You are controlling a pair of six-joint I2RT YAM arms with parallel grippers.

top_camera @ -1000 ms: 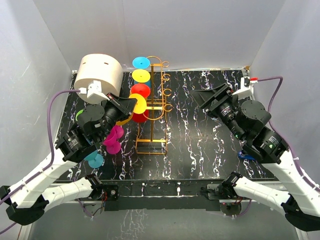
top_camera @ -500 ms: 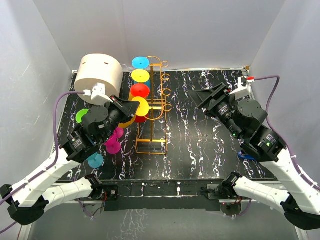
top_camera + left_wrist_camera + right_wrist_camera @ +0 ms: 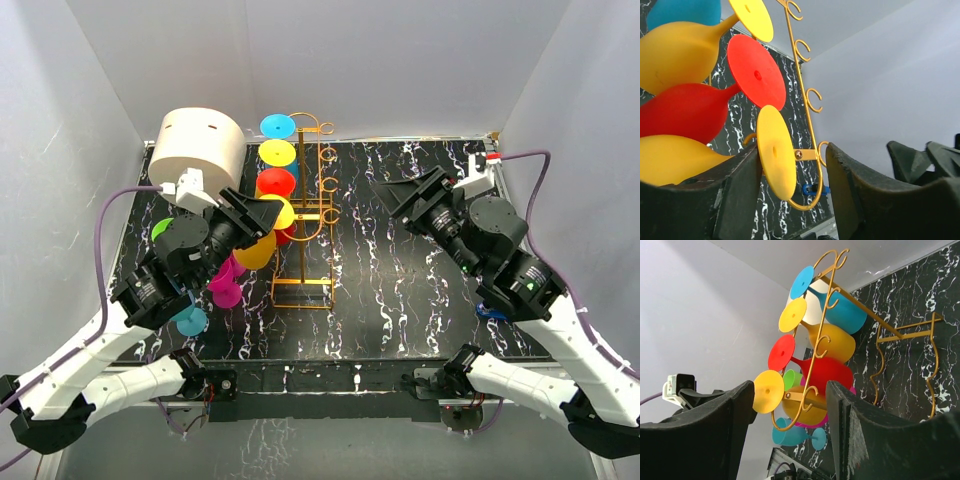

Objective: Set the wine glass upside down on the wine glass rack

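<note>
Evidently the hanging step is near its end. Over the last second the left gripper (image 3: 795,149) has pushed the glass (image 3: 776,160) in against the rack (image 3: 300,283), and from above the yellow bowl now shows below the gripper where only a sliver showed before. The rack's looped top and the three hung glasses (image 3: 277,153) have shifted slightly left, which suggests contact with the wire. The glass lies at the lowest left hook, foot at the post and bowl out to the left. I cannot tell whether its stem is seated. The left fingers stand apart with the foot between them, and no clamp is visible. The right gripper (image 3: 790,385) has crept nearer the rack, fingers apart and empty. No brand, label or writing is legible anywhere, not even on the cream container (image 3: 197,145).
</note>
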